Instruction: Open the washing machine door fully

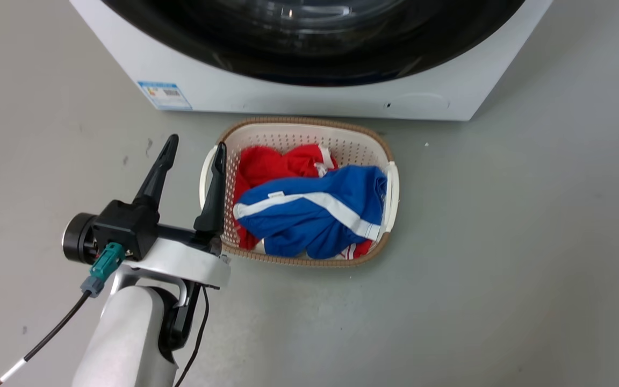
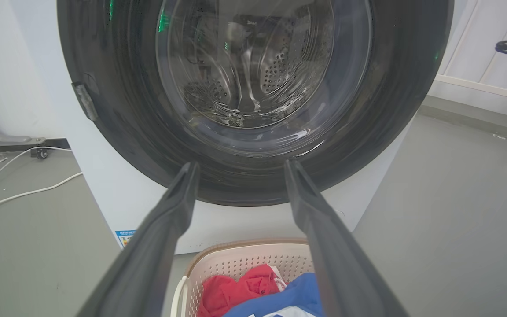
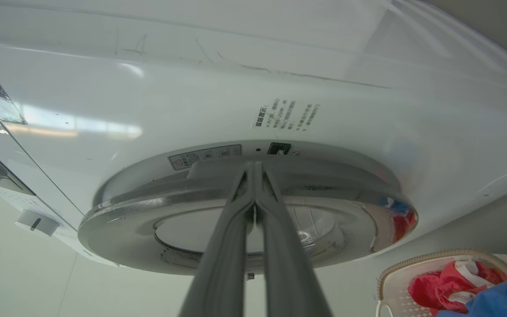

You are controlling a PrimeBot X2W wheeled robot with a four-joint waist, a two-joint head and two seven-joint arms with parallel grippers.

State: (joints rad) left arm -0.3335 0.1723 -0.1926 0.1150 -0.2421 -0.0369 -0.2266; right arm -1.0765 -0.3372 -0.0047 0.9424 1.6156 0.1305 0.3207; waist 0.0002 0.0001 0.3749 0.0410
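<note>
Head view: left gripper (image 1: 196, 142) wide, empty.

Head camera is looking down, washing machine door (image 1: 315, 59) at 12 o'clock. Wrist cameras are facing it closely, sharing the basket (image 1: 299, 122).

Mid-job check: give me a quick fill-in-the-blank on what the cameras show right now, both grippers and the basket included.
1. In the head view, the left gripper shows by the basket with its jaws ____.
2. The right gripper is ____, its tips at the rim of the washing machine door.
3. In the basket, the garment with the white stripe is ____.
Missing words: open; shut; blue.
</note>
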